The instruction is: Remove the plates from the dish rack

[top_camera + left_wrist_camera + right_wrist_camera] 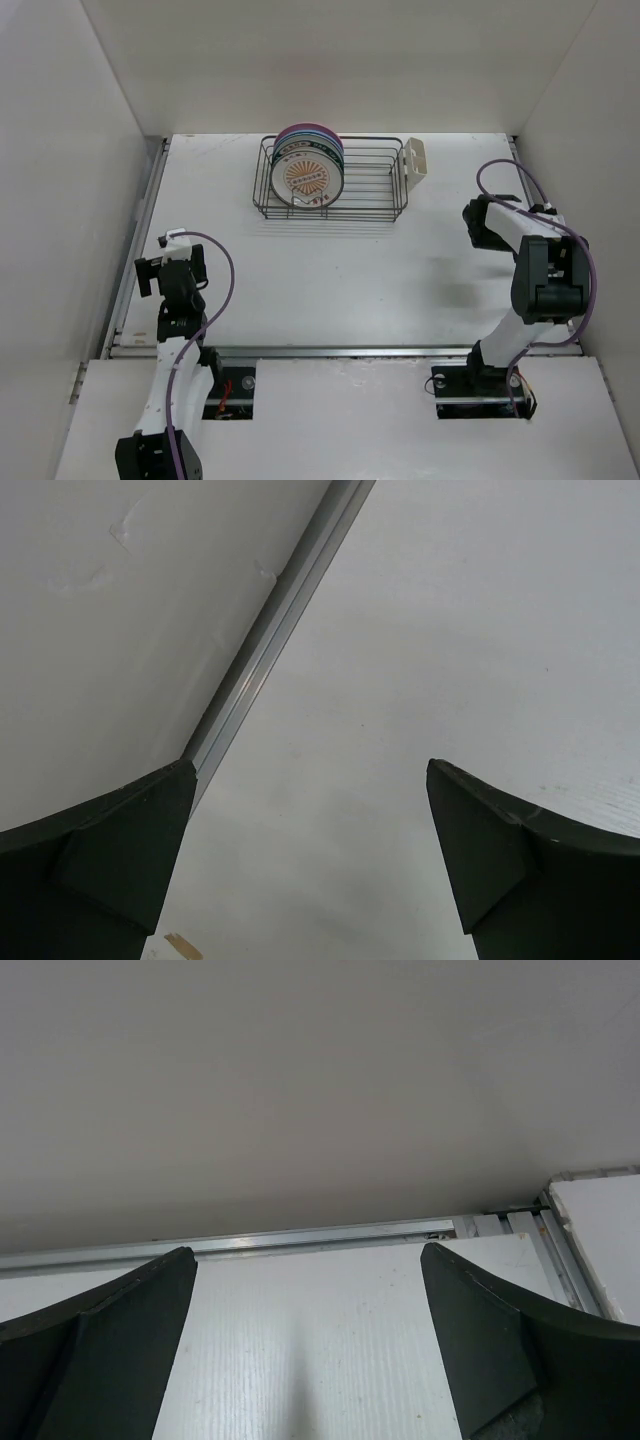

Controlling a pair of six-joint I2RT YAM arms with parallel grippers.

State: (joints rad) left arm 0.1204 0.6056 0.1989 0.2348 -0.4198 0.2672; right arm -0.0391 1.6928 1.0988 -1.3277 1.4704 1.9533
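The dish rack (372, 212), a dark wire basket, stands at the back middle of the table. Several plates stand upright in its left end. The front plate (307, 178) is white with an orange sunburst. Blue and pink rims (310, 131) show behind it. My left gripper (170, 263) is open and empty at the left of the table, far from the rack; in the left wrist view (308, 770) only bare table lies between its fingers. My right gripper (479, 224) is open and empty at the right, also shown in the right wrist view (306, 1252).
A small cream cup (415, 160) hangs on the rack's right end. White walls enclose the table on the left, back and right. A metal rail (262, 650) runs along the left wall's foot, and another rail (300, 1238) shows ahead of the right gripper.
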